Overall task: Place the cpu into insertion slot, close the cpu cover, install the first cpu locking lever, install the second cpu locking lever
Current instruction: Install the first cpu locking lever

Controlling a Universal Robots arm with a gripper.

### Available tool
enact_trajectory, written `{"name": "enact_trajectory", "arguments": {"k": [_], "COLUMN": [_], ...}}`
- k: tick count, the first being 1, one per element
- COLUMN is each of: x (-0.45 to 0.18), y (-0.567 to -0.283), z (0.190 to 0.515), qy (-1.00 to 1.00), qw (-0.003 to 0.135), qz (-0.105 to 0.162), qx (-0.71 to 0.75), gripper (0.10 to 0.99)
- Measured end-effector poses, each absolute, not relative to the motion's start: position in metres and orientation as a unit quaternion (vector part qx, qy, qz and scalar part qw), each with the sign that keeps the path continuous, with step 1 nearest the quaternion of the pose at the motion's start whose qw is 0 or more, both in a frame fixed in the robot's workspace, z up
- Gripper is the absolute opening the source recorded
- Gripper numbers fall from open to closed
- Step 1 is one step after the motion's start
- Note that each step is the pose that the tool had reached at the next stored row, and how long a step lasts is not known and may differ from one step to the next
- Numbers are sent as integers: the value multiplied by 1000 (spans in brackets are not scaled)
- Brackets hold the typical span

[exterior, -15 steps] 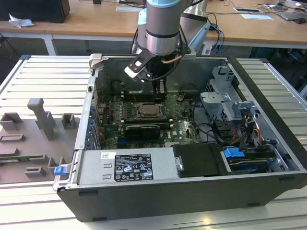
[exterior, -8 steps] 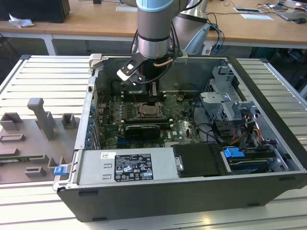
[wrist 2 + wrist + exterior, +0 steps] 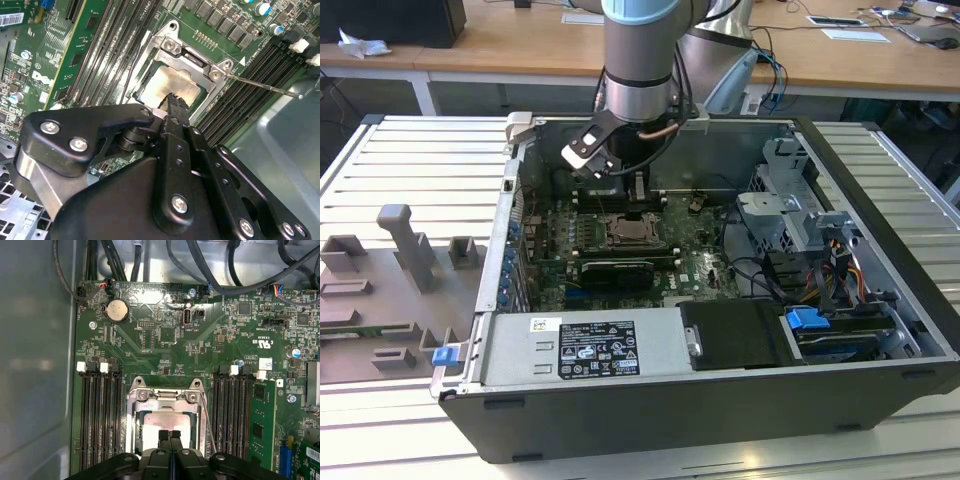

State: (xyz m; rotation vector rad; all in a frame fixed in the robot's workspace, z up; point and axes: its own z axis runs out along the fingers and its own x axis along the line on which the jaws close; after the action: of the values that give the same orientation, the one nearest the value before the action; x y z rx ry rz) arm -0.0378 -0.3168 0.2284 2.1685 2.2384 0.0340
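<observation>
The cpu point(image 3: 167, 416) lies seated in the socket point(image 3: 195, 386), the cover point(image 3: 165, 396) apparently down around it. The gripper point(image 3: 170, 434), fingers pressed together and empty, stands directly above its edge; one lever point(image 3: 265, 87) juts free alongside.

You'll see the cpu point(image 3: 172, 85) has a pale metal top with a soft, dull sheen. The cpu cover point(image 3: 165, 396) around it is bare silvery metal, smooth and reflective. The circuit board point(image 3: 165, 340) is glossy green. The gripper point(image 3: 170, 435) is matt black with shiny screw heads. At the exterior view's left, grey fixtures point(image 3: 405, 240) look like matt plastic on a ribbed metal table point(image 3: 410, 170).
</observation>
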Motion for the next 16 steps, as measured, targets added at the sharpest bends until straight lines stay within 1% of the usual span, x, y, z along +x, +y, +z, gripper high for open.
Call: {"name": "enact_trajectory", "arguments": {"k": [11, 16], "x": [-39, -39], "y": [-317, -317], "z": [233, 250], "qy": [718, 718], "qw": [13, 13], "qz": [11, 11], "qx": [696, 696], "gripper": [106, 106]}}
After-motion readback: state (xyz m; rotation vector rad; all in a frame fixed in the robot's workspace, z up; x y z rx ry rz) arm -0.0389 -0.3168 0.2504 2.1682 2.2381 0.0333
